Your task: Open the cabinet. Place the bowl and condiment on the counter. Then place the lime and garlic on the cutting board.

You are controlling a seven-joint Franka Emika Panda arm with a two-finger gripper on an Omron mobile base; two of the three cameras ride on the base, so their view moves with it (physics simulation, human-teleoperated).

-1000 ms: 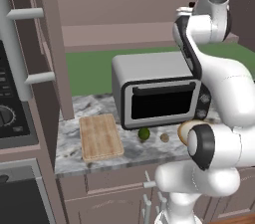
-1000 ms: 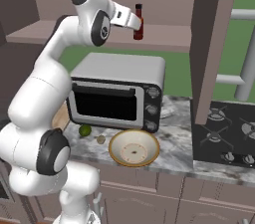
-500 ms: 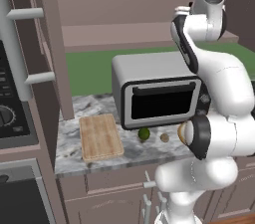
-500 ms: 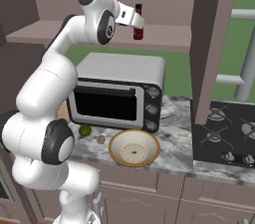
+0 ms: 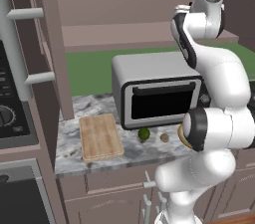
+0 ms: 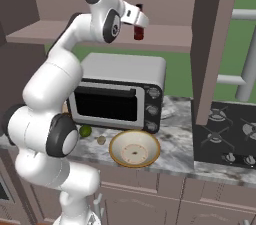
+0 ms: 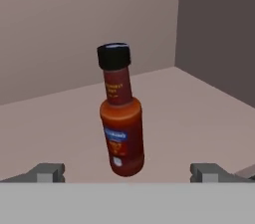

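My hand [image 7: 127, 173] has its two fingers spread wide, one either side of the slim dark red sauce bottle with the black cap [image 7: 121, 111], and neither touches it. Compared with a second ago, the hand has crept closer along the shelf of the open mauve-brown wall cabinet [image 6: 170, 36]; from the right base camera the bottle [image 6: 138, 25] now sits right at the fingers. I judge the reach nearly finished, with closing on the bottle next. It stands upright on the shelf, centred between the fingers and just ahead of them.

Further out, the wide tan-yellow bowl with its cream inside [image 6: 134, 148] already rests on the grey-white marbled surface [image 6: 172, 146]. The small green lime [image 5: 144, 134] and tiny beige garlic bulb [image 5: 164, 138] lie beside the light wooden cutting board [image 5: 100, 137], not on it.
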